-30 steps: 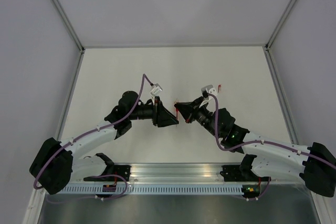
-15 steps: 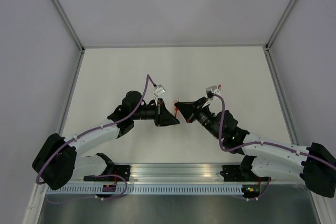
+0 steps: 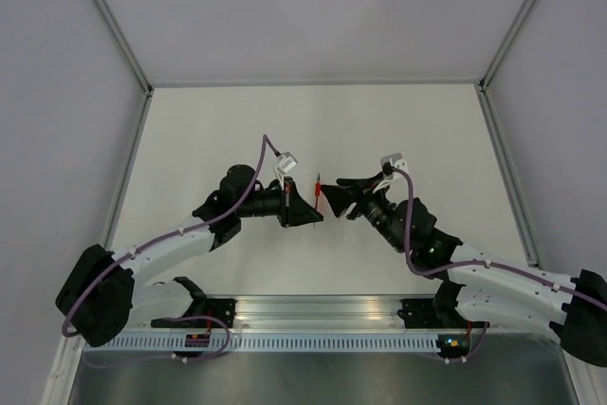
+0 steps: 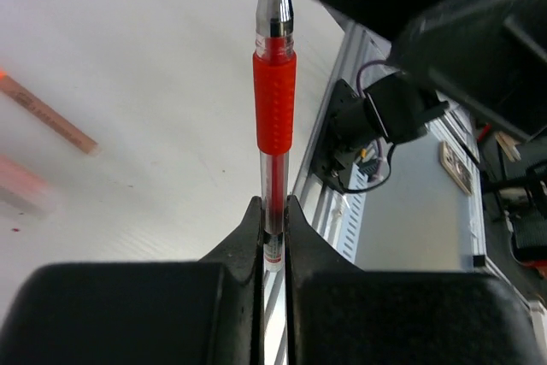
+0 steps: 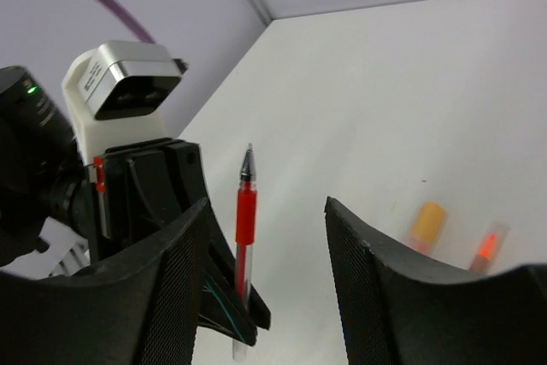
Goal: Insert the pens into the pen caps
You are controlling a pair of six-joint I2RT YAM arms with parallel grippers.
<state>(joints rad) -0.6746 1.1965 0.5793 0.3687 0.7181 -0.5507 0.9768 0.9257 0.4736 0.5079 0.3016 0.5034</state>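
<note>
left gripper [image 4: 273,221] clamped a red pen [image 4: 274,91] by its rear end; right gripper [image 5: 267,220] faced it, fingers spread and empty, above pen caps [image 5: 426,225] on the table [image 5: 410,83]

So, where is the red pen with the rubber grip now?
The red pen is clamped by its back end in the left gripper, tip pointing outward; in the top view it is near the table centre, facing the open right gripper.

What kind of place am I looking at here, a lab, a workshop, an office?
Most likely a robotics lab test cell: a white table boxed in by plain panels on metal framing, two arms bolted to an aluminium rail, with a red pen and pen caps as props.
</note>
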